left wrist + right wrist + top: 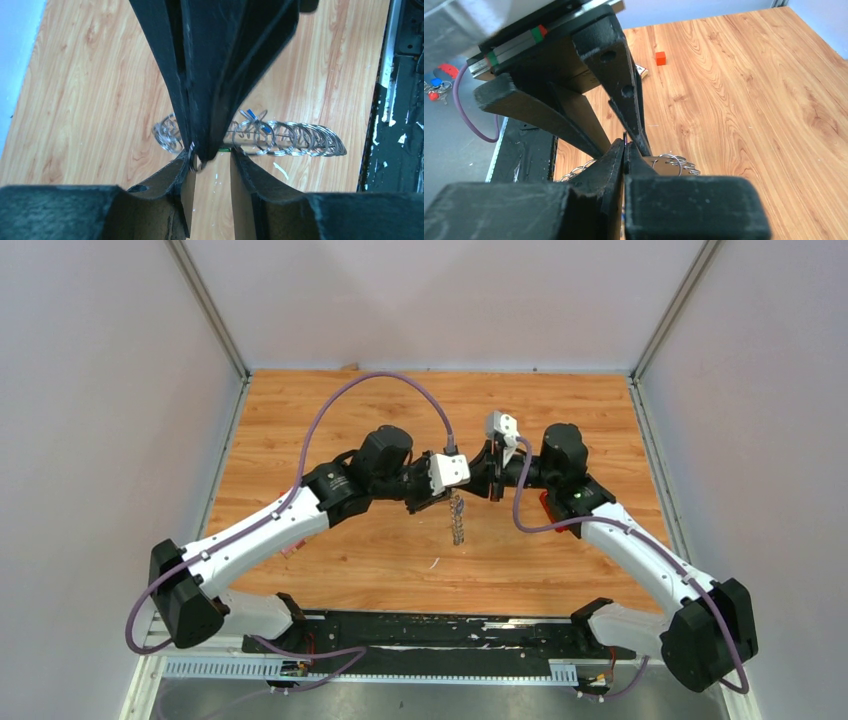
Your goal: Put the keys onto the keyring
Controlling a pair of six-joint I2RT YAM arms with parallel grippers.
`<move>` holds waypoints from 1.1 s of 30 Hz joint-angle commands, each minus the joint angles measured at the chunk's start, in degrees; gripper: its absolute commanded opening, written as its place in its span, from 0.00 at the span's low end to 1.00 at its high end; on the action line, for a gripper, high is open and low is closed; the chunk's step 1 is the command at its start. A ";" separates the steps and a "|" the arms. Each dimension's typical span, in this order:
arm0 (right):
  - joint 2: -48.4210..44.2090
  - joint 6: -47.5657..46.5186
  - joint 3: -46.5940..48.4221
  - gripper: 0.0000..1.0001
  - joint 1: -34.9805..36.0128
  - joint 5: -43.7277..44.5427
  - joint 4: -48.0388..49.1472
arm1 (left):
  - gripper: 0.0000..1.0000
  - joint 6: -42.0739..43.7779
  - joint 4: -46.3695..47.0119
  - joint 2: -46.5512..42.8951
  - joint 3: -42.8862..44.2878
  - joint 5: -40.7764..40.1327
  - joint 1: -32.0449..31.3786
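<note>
Both arms bend inward and meet tip to tip: the left white-and-black arm (260, 535) and the right white-and-black arm (640, 550), wrists facing each other. The left black two-finger gripper (210, 152) has jaws partway apart. The right black two-finger gripper (625, 147) is pinched closed, its narrow tip poking in between the left fingers (170, 185).

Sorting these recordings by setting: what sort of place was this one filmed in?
Most likely a lab robot cell, not a home or workshop: a wood-grain table boxed in by plain pale walls on aluminium posts, with the left arm and right arm bolted to a black base plate.
</note>
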 commanded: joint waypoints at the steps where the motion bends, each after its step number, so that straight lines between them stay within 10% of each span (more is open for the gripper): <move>1: -1.47 -0.15 0.29 0.00 -1.97 -3.11 4.99 | 0.43 2.70 3.37 -6.55 -2.93 -1.24 0.60; 6: -1.70 1.70 -0.26 0.00 -3.62 -9.39 8.57 | 0.66 4.83 2.38 -11.57 -5.30 1.29 3.12; 11: -1.04 7.66 -1.47 0.00 -3.83 -13.54 15.41 | 0.68 5.49 3.52 -12.70 -5.68 6.36 3.39; 23: -0.34 8.21 -1.16 0.00 -3.93 -16.93 16.11 | 0.40 4.91 5.08 -8.77 -3.25 9.57 3.39; 33: 1.36 5.91 -0.21 0.00 -4.00 -19.35 13.60 | 0.40 3.89 5.28 -11.45 -4.03 14.73 3.48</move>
